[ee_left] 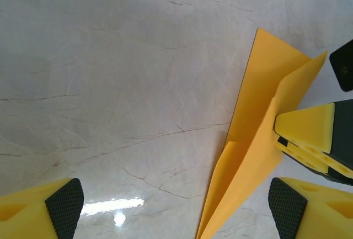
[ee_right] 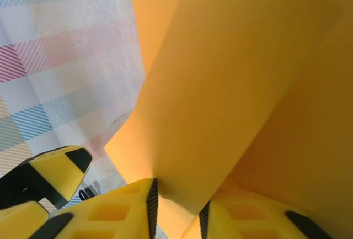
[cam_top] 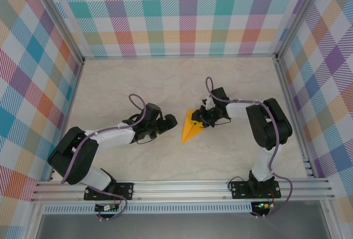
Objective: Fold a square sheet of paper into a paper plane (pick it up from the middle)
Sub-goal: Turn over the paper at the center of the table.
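- paper plane [cam_top: 190, 130]: slim orange-yellow sheet folded to a pointed dart. It is near the middle of the pale marble-patterned bench [cam_top: 121, 84], between the two hands. The narrow tip points toward the near edge and the wide end sits at the right hand.
- paper layers, left wrist view: a lengthwise fold runs down the sheet. One layer looks flat on the bench and the upper flap is raised on the side toward the right hand. I cannot tell whether the tip touches the surface.
- right hand [cam_top: 198, 120]: closing on the wide end of the plane. In the right wrist view its yellow fingers [ee_right: 124, 211] stand close together, with the paper rising out of the narrow gap between them.
- left hand [cam_top: 169, 122]: jaws spread wide and gripping nothing. Its black ribbed pads [ee_left: 65, 206] sit at opposite corners of the left wrist view, with bench and part of the paper between them.
- left hand versus paper: just beside the plane's left edge, apart from it.
- arms: both reach inward from their bases on the aluminium rail [cam_top: 182, 186], forearms low over the bench.
- surround: checked pastel panels [cam_top: 187, 12] on three sides.
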You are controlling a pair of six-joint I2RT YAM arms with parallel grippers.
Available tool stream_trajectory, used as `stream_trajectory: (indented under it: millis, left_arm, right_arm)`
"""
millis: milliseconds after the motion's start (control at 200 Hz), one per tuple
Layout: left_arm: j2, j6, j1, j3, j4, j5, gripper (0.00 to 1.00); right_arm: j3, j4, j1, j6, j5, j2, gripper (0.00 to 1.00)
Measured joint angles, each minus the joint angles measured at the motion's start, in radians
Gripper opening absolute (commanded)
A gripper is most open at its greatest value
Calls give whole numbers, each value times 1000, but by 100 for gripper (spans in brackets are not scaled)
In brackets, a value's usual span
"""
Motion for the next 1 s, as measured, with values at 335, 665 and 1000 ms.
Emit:
stream_trajectory:
  millis: [335, 665, 1000]
  left_arm:
    - [-50, -31, 69, -43, 91, 159, 93]
    - [-72, -140, 103, -57, 329, 364, 94]
    - [-51, -216, 103, -56, 544, 454, 69]
  right_arm:
    - [-3, 126, 0, 77, -56, -55, 8]
    - [105, 243, -2, 189, -228, -133, 9]
    - [126, 293, -2, 279, -345, -133, 11]
